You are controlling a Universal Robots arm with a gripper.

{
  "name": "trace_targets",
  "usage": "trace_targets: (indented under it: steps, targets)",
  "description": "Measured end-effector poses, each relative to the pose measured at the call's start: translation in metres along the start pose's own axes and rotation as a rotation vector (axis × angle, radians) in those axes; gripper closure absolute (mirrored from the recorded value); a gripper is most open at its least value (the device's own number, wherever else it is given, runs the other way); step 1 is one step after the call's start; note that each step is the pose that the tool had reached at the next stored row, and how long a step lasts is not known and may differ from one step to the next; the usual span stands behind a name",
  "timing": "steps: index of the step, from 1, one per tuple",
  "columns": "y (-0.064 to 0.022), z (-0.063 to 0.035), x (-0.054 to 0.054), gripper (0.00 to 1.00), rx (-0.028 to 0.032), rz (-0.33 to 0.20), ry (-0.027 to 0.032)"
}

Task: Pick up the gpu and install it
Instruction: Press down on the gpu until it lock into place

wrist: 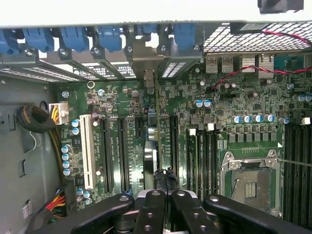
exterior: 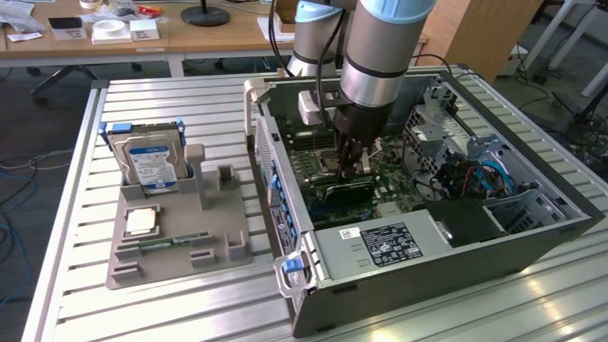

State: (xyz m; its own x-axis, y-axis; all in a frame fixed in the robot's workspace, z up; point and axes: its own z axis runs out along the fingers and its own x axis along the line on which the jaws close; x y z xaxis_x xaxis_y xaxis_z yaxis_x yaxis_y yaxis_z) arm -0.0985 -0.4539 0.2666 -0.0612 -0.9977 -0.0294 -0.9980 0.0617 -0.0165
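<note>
The install step is in hand: the gripper (wrist: pixel 164 171) is nearly closed on the top edge of the gpu (wrist: pixel 150 146), which stands on edge over a slot of the motherboard (wrist: pixel 214 117), deep inside the open computer case (exterior: pixel 532 242). Its metal bracket (wrist: pixel 146 56) reaches the case's rear wall. Seating it calls for a straight, square press — room is tight between neighbouring slots (wrist: pixel 122 146), with cables (exterior: pixel 475 178) near the case's far side.
</note>
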Motion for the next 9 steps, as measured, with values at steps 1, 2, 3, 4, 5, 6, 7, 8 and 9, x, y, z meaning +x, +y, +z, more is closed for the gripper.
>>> trace_targets:
  steps: [1,2,3,4,5,6,7,8,9]
  targets:
    - [0.0000,0.0000,0.0000,0.86,0.0000,0.000,0.0000]
    - [0.0000,0.0000,0.0000,0.86,0.0000,0.000,0.0001]
    - [0.0000,0.0010,0.0000,0.86,0.0001,0.000,-0.0003]
    - [0.0000,0.0016,0.0000,0.86,0.0001,0.000,-0.0003]
    - [0.0000,0.0016,0.0000,0.86,0.0001,0.000,-0.0001]
    - [0.0000,0.0016,0.0000,0.86,0.0000,0.000,-0.0001]
    - [0.0000,0.0016,0.0000,0.86,0.0000,0.000,0.0000]
    - [0.0000,0.0015,0.0000,0.86,0.0000,0.000,0.0000]
    - [0.0000,0.0016,0.0000,0.86,0.0000,0.000,-0.0001]
